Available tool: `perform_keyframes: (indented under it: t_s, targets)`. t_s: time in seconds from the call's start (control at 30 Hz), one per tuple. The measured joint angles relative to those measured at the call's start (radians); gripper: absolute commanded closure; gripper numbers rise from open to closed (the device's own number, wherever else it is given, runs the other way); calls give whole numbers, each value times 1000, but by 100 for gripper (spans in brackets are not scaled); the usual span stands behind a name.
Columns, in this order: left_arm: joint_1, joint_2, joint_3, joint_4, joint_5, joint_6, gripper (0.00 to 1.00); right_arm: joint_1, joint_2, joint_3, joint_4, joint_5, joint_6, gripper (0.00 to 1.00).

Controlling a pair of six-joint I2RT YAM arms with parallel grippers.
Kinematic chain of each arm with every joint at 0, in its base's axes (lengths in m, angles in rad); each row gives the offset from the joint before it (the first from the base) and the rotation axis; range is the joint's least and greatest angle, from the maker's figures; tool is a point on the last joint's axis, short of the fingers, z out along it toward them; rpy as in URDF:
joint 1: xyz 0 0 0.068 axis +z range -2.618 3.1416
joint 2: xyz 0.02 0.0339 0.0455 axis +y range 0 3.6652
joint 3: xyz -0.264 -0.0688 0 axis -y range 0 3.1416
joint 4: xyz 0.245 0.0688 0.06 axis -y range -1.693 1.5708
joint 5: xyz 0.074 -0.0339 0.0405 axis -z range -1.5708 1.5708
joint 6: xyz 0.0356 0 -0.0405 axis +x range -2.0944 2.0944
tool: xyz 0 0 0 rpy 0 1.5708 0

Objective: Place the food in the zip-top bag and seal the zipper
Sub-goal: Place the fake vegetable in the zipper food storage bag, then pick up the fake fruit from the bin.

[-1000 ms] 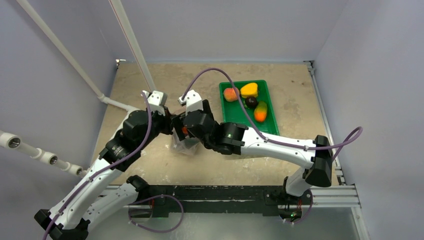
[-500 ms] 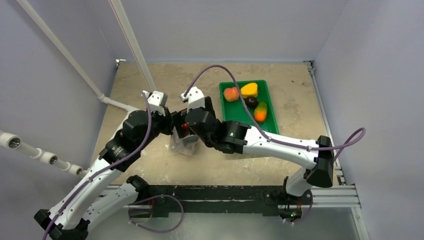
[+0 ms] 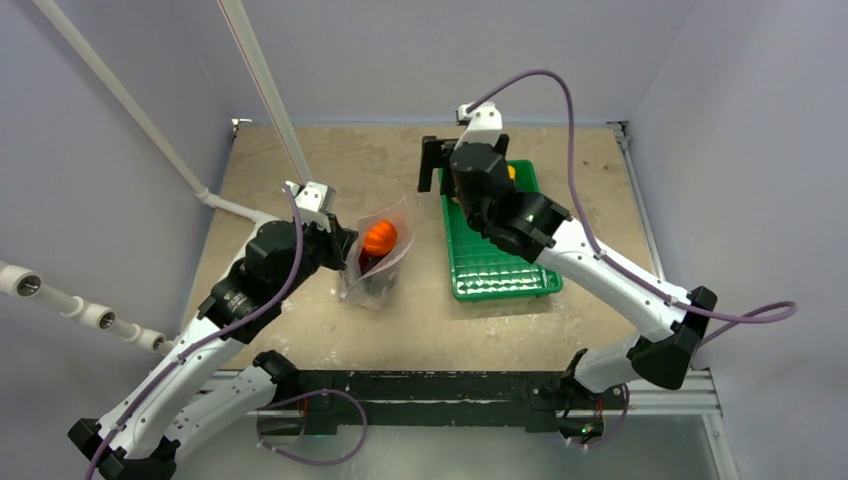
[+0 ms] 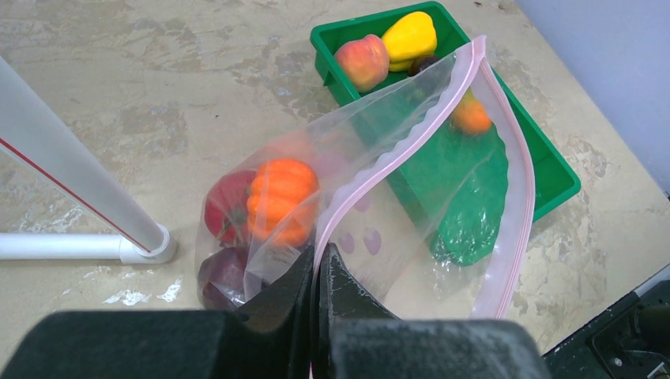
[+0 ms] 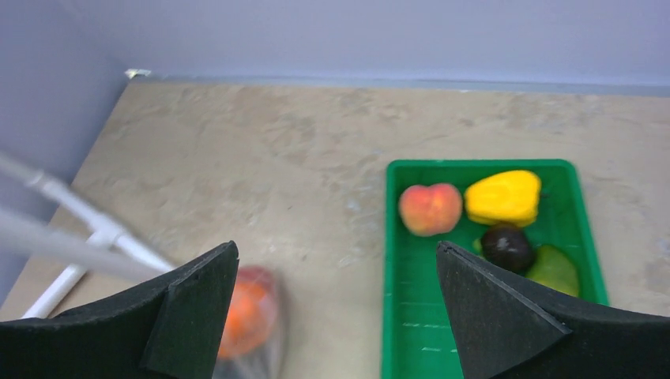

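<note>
We have the left fingers (image 4: 316, 260) pressed together on the zip-top bag (image 4: 442, 237), pinching one lip just by the zipper (image 4: 411, 146). That pinch is what holds the mouth lifted and gaping toward the green tray (image 4: 557, 170). Without it, we judge the thin plastic would slump shut. The bag sits a little left of the worktop's (image 3: 300, 170) middle, its mouth turned toward the right-hand edge. Inside it a toy pumpkin (image 4: 280, 197) lies against a red tomato (image 4: 223, 207), with a dark purple piece (image 4: 225, 276) just beside them. All three are bunched at the bag's closed end, and we think their weight helps anchor it.

The right fingers (image 3: 436, 165) are spread wide and carry nothing. They hover over the far end of the tray, which runs along the right half of the worktop from near the far edge toward the middle. That is where the rest of the food lies: a peach (image 5: 430, 208), a yellow pepper (image 5: 502, 197), a dark round fruit (image 5: 506, 246) and a green-and-orange fruit (image 5: 555, 270), crowded close together at the tray's far end. We read the spread as readiness for the next pick.

So the filling looks under way, with four pieces left to move. The zipper is not yet sealed, its two pink strips well apart.
</note>
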Motion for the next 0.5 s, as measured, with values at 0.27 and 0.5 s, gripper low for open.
perform_keyframes:
  t_s: [0.27,0.5]
  targets:
    - [0,0,0,0,0,0,100,-238,3,-95,39,-21,-12,4]
    - [0,0,0,0,0,0,100,-356,95,-193,33,22,12,5]
